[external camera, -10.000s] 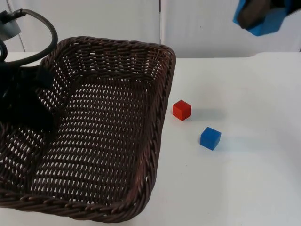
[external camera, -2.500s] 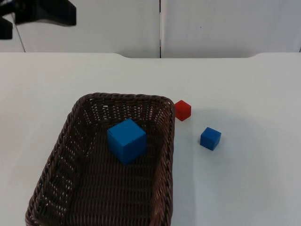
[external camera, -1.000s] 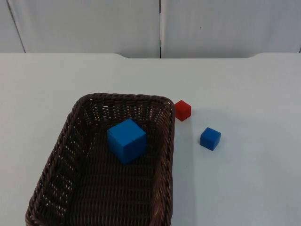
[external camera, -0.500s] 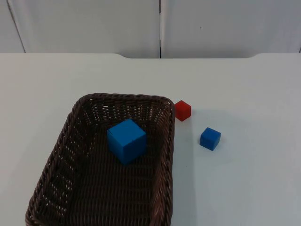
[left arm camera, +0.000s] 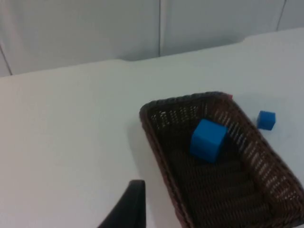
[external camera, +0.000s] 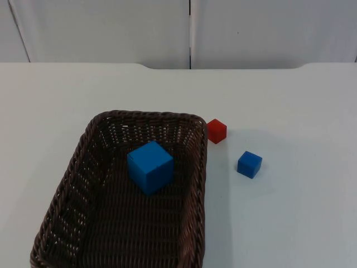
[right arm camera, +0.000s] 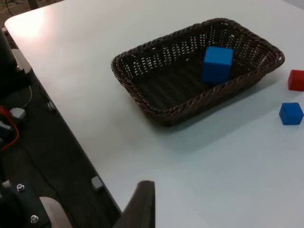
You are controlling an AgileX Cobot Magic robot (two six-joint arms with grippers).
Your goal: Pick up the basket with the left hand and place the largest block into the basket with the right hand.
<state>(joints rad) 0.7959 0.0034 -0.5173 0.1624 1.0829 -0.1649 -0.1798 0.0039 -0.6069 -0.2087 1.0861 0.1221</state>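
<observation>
White desk (external camera: 290,223), dark wicker basket (external camera: 83,167) resting on it, large blue block (external camera: 149,166) inside the basket, small blue block (external camera: 249,164) and small red block (external camera: 216,130) just beside the basket, both hands' state cannot be told.

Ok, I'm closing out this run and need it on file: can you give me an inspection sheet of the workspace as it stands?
Surface: white table, ending at the grey partition wall.
Job's things: brown wicker basket stands on the table; large blue block sits inside it, toward its far end.
Clutter: small red block just off the basket's far right corner; small blue block apart from it, further right.
Grippers: left gripper has a black fingertip above bare table beside the basket; right gripper has a fingertip near the table's edge, far from the basket.
Cables: nothing seen on the table.
Surroundings: dark floor beyond the table's edge.
</observation>
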